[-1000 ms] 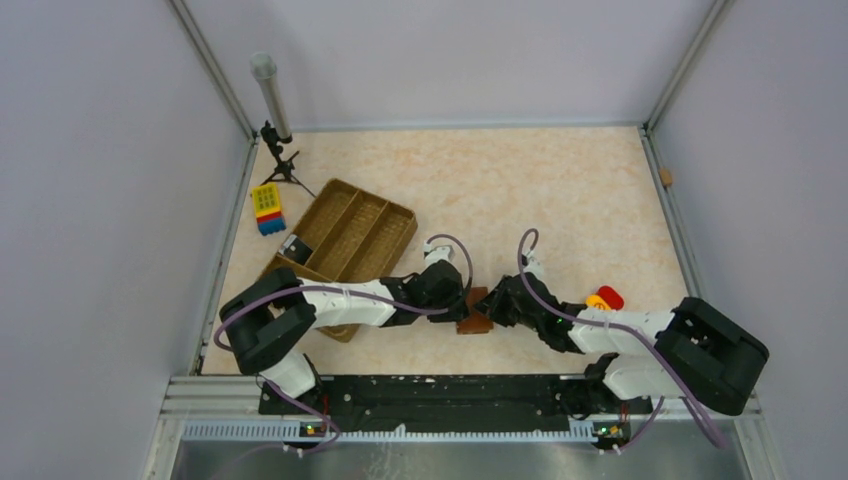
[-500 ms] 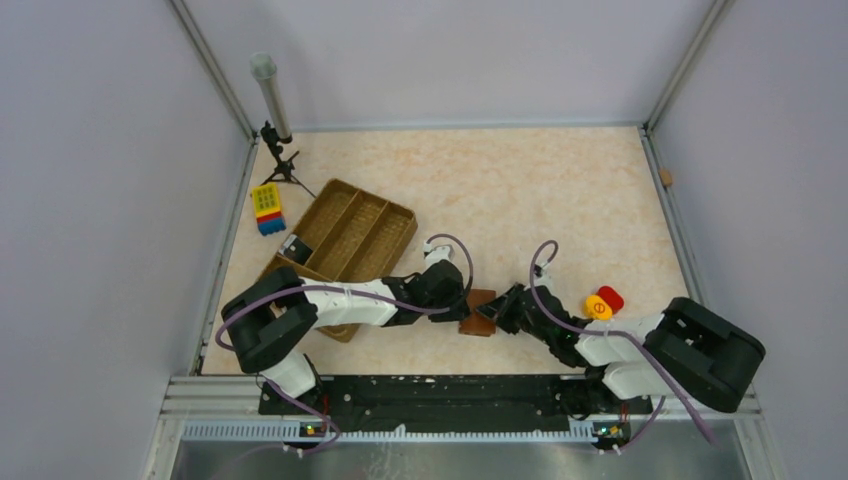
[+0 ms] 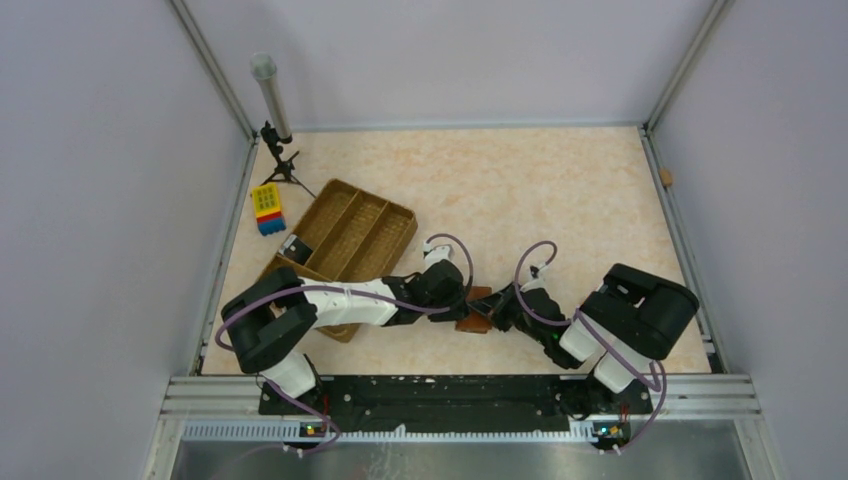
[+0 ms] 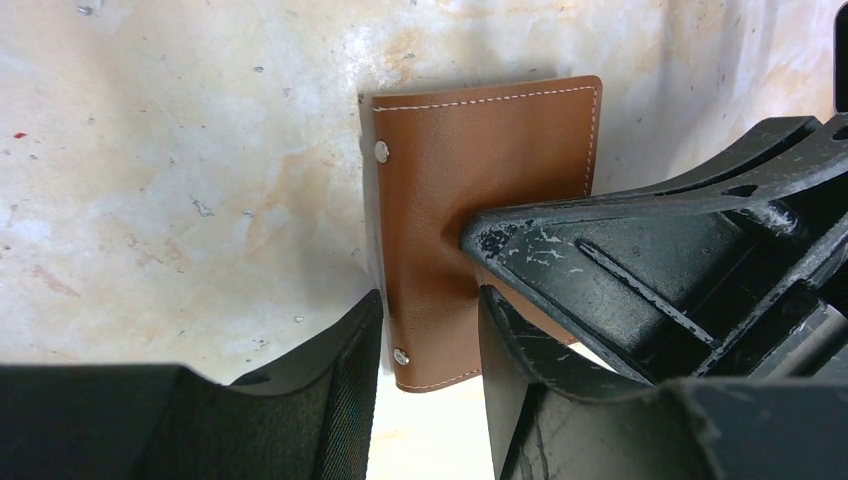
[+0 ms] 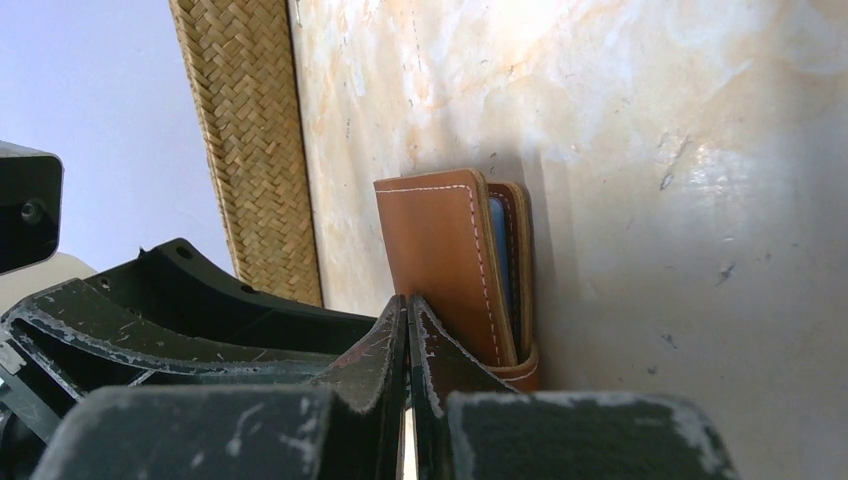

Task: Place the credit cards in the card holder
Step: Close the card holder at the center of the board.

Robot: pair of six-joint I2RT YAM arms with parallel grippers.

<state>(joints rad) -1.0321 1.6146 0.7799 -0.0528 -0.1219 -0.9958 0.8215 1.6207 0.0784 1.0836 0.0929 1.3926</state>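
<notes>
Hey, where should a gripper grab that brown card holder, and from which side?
Probably the card holder along its riveted edge, pinched across its thin thickness, coming from the left gripper side; that keeps the open mouth showing the blue card free.

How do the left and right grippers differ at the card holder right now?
The left gripper has its jaws apart, straddling the card holder's riveted edge; the right gripper is shut. The left comes in from the left, the right from the right, its closed tip on the stitched cover beside a blue credit card edge. Whether the left clamps is unclear. Shared: both are at the holder.
</notes>
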